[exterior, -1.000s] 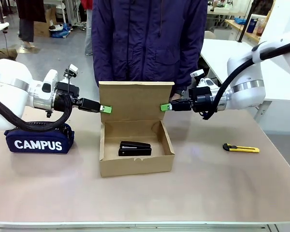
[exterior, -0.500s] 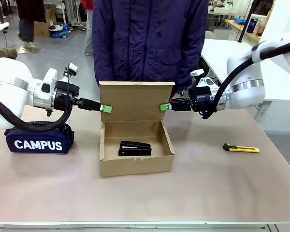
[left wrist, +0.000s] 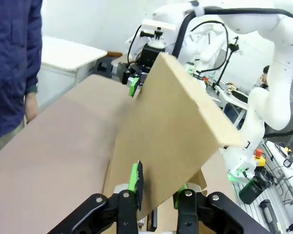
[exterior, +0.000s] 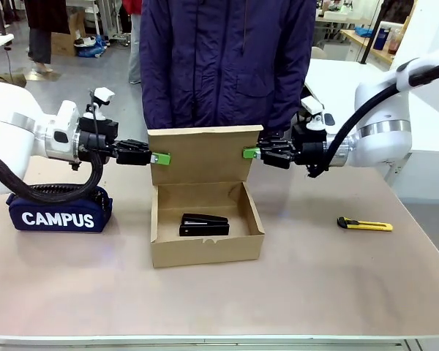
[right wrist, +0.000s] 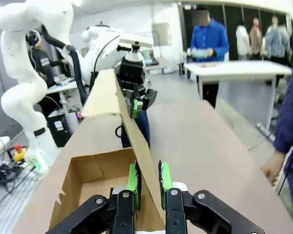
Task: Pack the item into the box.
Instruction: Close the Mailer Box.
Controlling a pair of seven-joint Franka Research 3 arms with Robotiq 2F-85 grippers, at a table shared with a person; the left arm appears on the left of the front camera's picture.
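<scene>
My left gripper (exterior: 159,158) and right gripper (exterior: 250,153) are pinching opposite lid flap (exterior: 205,150) edges, to shut the box (exterior: 205,252) squarely over the stapler (exterior: 204,224).

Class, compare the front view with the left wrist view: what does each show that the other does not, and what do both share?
Front view, not the left wrist view: the black stapler lying inside the box, plus the CAMPUS pencil case and the yellow utility knife on the table.
Left wrist view, not the front: the left gripper seen close, a green pad against the tilted lid.
Both: the lid, held at opposite side edges by the left gripper and the right gripper, and the person's dark blue jacket.
</scene>
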